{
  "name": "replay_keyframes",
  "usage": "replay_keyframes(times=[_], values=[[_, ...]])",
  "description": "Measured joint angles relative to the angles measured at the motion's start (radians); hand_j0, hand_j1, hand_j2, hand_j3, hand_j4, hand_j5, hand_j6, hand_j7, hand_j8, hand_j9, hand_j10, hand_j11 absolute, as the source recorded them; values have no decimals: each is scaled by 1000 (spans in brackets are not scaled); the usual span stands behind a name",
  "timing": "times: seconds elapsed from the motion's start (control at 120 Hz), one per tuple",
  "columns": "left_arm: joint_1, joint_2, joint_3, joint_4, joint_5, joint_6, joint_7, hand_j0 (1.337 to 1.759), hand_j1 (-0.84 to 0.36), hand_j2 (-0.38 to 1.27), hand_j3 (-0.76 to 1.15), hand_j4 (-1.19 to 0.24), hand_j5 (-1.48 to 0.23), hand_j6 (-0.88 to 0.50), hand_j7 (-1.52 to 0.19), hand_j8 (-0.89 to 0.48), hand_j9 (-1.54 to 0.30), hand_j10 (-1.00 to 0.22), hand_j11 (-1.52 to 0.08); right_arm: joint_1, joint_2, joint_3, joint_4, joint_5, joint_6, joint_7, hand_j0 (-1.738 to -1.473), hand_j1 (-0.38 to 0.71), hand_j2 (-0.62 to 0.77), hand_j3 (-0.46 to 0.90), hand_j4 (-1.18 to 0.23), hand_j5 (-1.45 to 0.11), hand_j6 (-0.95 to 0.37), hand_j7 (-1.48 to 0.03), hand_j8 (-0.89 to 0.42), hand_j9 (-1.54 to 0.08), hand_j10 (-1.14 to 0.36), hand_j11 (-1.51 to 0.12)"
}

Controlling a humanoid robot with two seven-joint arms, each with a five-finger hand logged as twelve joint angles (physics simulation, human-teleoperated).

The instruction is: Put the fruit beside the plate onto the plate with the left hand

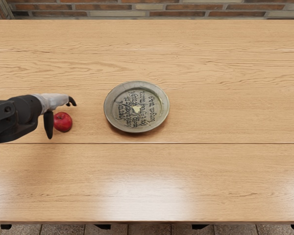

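The left hand (54,104) was spread at the red apple (62,122), with 1 finger hanging just left of it and another reaching above, not gripping it. The apple lay on the wooden table (210,171), left of the inscribed plate (109,106) and apart from it.

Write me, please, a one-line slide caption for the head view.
Left hand, fingers spread, beside the red apple left of the round engraved metal plate on the wooden table.

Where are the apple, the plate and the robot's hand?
apple (62,122): head view, middle of its red skin.
plate (109,105): head view, on its left rim.
left hand (53,102): head view, on the grey palm.
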Motion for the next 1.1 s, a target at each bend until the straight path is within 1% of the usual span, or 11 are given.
replay_keyframes(times=[0.167,0.325,0.483,0.883,1.1], values=[[5,1,2,2,3,12,0,1658,68,51,0,-242,-309,-244,-308,-243,-308,-241,-308,0,0,0,0,0,0,0,-1658,-334,-3,0,-13,-17,-13,-17,-13,-17,-13,-17],[21,2,3,2,6,17,0,1658,13,60,0,-288,-368,-289,-367,-289,-367,-287,-367,0,0,0,0,0,0,0,-1658,-333,-3,0,-13,-17,-13,-17,-13,-17,-13,-17],[17,2,2,2,7,22,0,1658,-43,70,0,-334,-429,-335,-428,-335,-428,-334,-428,0,0,0,0,0,0,0,-1658,-333,-3,0,-13,-17,-13,-17,-13,-17,-13,-17],[15,2,0,-2,6,23,0,1658,-122,83,0,-400,-515,-401,-515,-400,-515,-399,-514,0,0,0,0,0,0,0,-1658,-333,-3,0,-13,-17,-13,-17,-13,-17,-13,-17],[15,2,-1,-11,6,22,0,1658,-198,96,0,-462,-598,-463,-597,-463,-597,-462,-597,0,0,0,0,0,0,0,-1658,-333,-3,0,-13,-17,-13,-17,-13,-17,-13,-17]])
